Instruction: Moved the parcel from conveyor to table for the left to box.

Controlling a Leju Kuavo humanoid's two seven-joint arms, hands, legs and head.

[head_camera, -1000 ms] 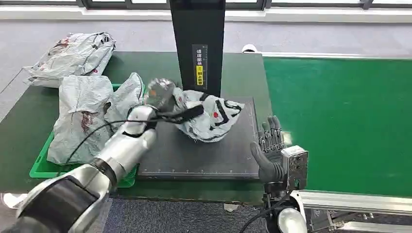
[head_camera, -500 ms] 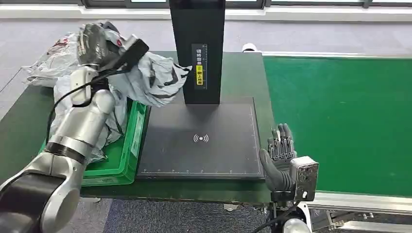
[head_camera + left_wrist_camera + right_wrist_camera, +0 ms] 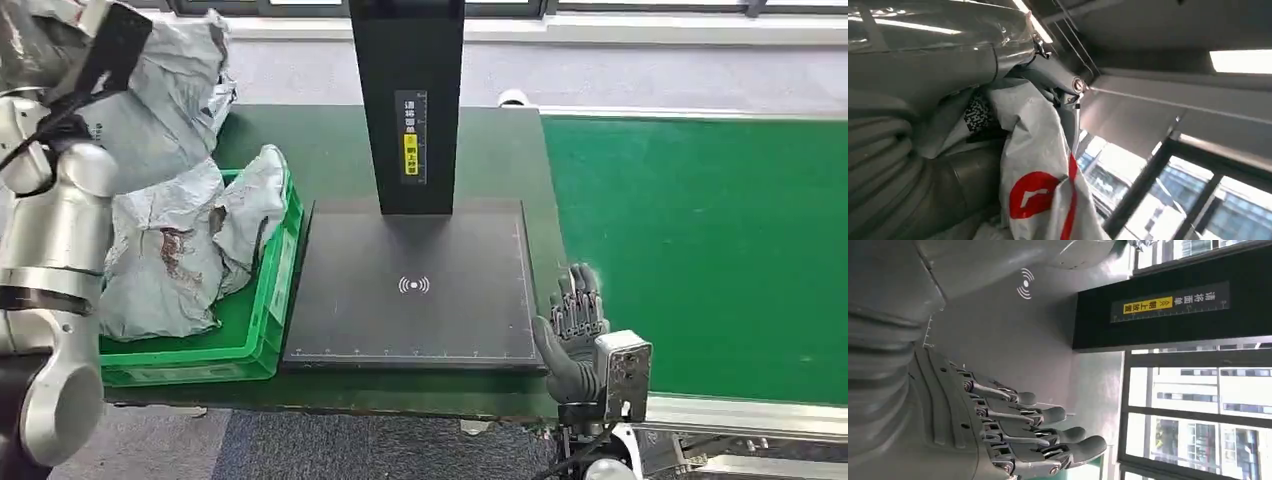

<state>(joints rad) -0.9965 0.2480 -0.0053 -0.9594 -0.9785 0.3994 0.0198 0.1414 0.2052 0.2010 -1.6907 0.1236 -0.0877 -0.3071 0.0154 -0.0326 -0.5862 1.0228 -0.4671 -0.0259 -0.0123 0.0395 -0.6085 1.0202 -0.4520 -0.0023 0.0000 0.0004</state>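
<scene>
In the head view the left hand (image 3: pixel 40 50) is raised high at the far left, above the far end of the green crate (image 3: pixel 255 330), and it holds the grey parcel (image 3: pixel 150 110), which hangs in the air under it. How the fingers lie is hard to read here. The left wrist view gives this detail: the fingers (image 3: pixel 1058 80) are clamped on the parcel (image 3: pixel 1043 165), whose crumpled film carries a small square code and a red mark.

Two other grey bags (image 3: pixel 190 250) lie inside the crate. To the right of the crate is the black scanner plate (image 3: pixel 420 330) with a black post (image 3: pixel 405 100) at its far edge.

The right hand (image 3: pixel 570 320) stands upright at the near right corner of the plate, just beside the green conveyor (image 3: pixel 700 250). The right wrist view shows its fingers (image 3: pixel 1048 415) straight, slightly apart, holding nothing.
</scene>
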